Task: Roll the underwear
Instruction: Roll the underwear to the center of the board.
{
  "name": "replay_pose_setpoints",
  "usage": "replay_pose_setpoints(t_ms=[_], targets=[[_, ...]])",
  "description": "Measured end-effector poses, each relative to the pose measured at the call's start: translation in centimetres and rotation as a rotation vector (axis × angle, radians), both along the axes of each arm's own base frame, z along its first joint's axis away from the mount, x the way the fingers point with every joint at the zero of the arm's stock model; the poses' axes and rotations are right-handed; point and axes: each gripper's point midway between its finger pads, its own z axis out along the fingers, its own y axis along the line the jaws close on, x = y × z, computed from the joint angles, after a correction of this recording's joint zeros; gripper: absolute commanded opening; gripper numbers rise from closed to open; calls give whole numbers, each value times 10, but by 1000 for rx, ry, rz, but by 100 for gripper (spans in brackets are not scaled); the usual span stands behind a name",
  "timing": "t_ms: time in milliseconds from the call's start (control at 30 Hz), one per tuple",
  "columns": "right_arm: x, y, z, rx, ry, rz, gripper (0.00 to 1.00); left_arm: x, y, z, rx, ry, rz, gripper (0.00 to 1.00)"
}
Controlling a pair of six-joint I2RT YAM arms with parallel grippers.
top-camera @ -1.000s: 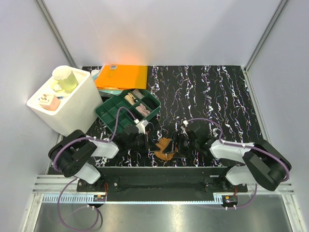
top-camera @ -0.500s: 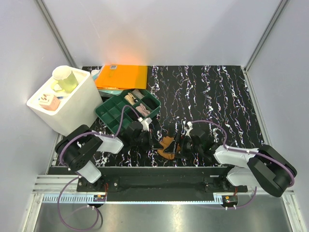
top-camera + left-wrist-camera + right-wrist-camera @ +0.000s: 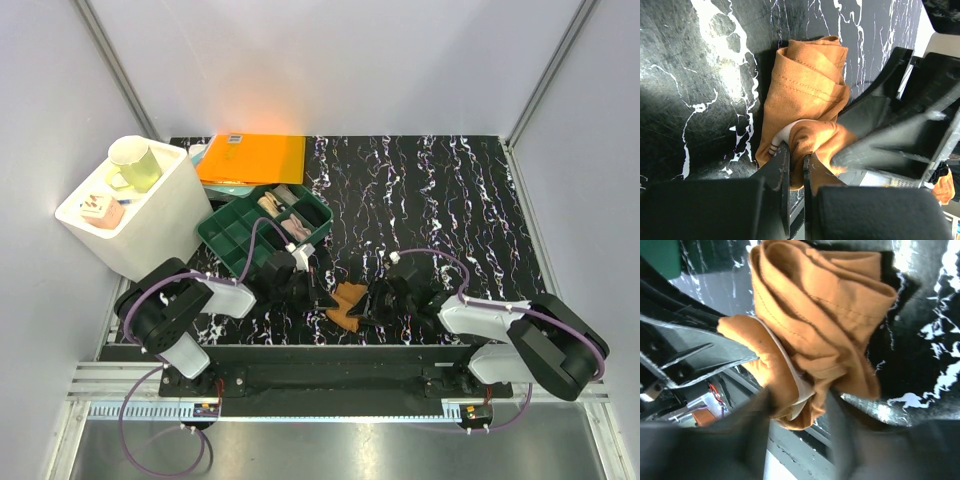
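The brown underwear lies bunched in a loose roll on the black marbled table, close to the front edge and between both grippers. My left gripper comes at it from the left. In the left wrist view its jaws are shut on a fold of the brown underwear, with the pale waistband showing beside them. My right gripper reaches in from the right. In the right wrist view its blurred fingers are closing on both sides of the roll's near end.
A green compartment tray sits behind the left gripper. An orange folder lies beyond it. A white box holding a green mug stands at the left. The table's front rail runs just below the roll.
The right gripper has slid in toward the roll and its wide jaws are coming together on the fabric. The left gripper keeps its grip and has shifted slightly to the right.
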Motion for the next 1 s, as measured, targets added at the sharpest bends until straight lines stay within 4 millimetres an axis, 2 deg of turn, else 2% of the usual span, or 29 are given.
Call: replay_pose_setpoints(t_ms=[67, 100, 233, 267, 333, 367, 467, 633, 1000], targets=[[0, -2, -3, -14, 15, -17, 25, 0, 0, 0, -2, -1, 0, 1], [1, -2, -4, -16, 21, -21, 22, 0, 0, 1, -3, -3, 0, 5], [3, 2, -6, -25, 41, -18, 7, 0, 1, 2, -2, -6, 0, 26], [4, 3, -6, -28, 44, -16, 3, 0, 2, 2, 2, -8, 5, 35], [5, 5, -6, -30, 49, -13, 0, 0, 4, 3, 13, -14, 12, 44], [5, 5, -6, -31, 50, -13, 0, 0, 7, 4, 23, -13, 17, 53], [5, 6, -7, -32, 52, -12, 0, -3, 14, 5, 59, -17, 26, 60], [5, 5, -7, -33, 49, -9, 0, -2, 23, 4, 104, -23, 46, 64], [7, 7, -8, -22, 63, 35, 0, 4, 18, 5, 79, -57, 36, 67]])
